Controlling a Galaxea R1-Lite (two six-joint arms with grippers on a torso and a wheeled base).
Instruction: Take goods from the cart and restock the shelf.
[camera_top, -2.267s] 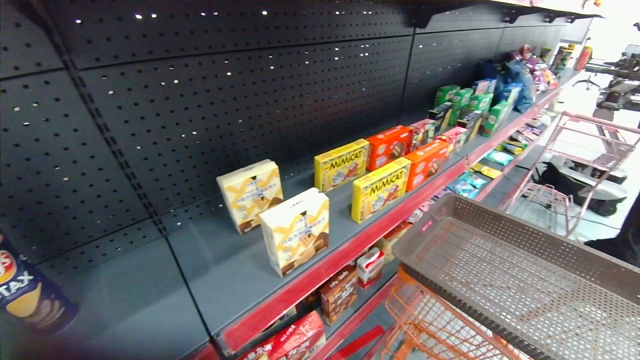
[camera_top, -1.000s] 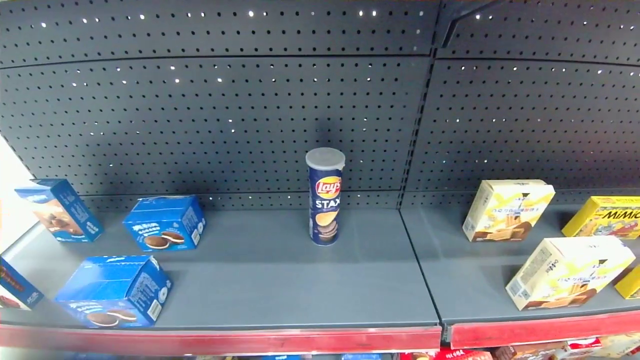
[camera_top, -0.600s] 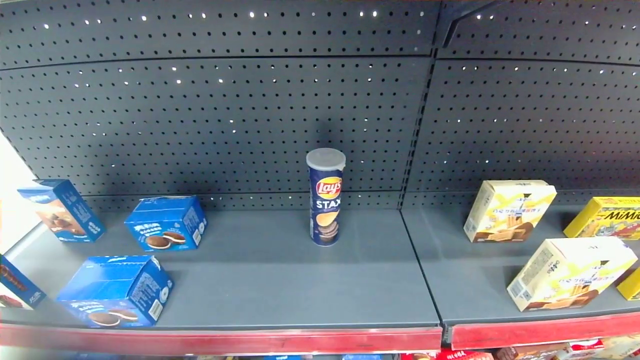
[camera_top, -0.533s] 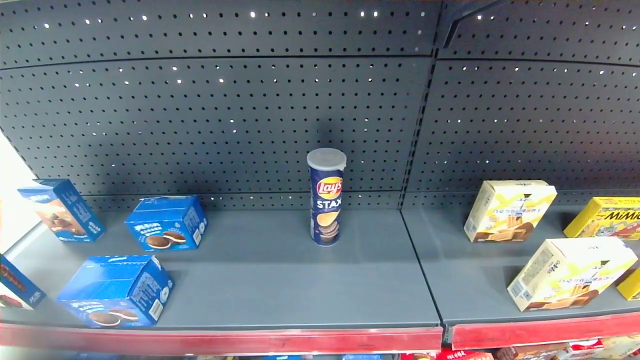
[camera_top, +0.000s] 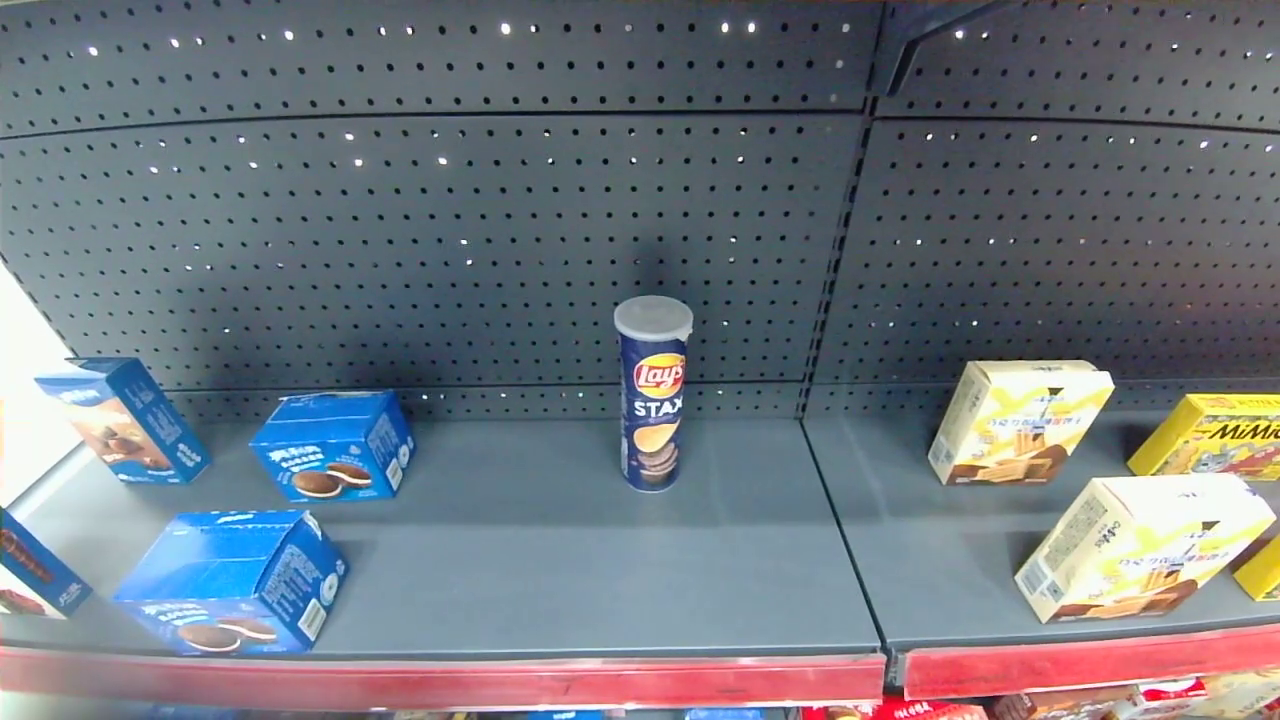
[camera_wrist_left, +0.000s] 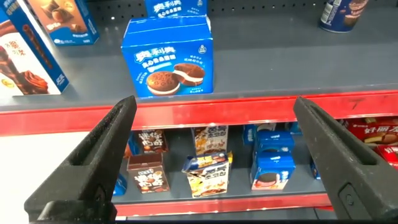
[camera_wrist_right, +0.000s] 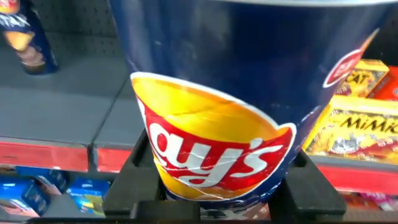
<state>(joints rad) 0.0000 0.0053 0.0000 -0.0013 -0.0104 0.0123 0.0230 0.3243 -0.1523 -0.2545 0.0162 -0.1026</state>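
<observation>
The right gripper was pinching the held can, its dark fingers pressed against the can's lower wall on either side. The can was a dark blue tube with a yellow-and-red logo. It sat so near the wrist camera that its far end ran out of frame. Its long axis seemed to rise from between the fingers, roughly matching the upright standing can (the tilt was hard to judge this close).

From the fingers, the grey shelf lay straight ahead. The right wrist view had the standing can off to one side and the yellow boxes to the other. So the can seemed to face the bare stretch at centre-right of the head view, between the standing can and the cream boxes. The right arm carried the goods and was the one placed for the set-down. That move would probably turn on keeping the tube vertical and clear of its twin.

The left gripper hung with its fingers spread wide and nothing between them. It faced the shelf edge before the blue cookie box, which sat at lower left in the head view.
</observation>
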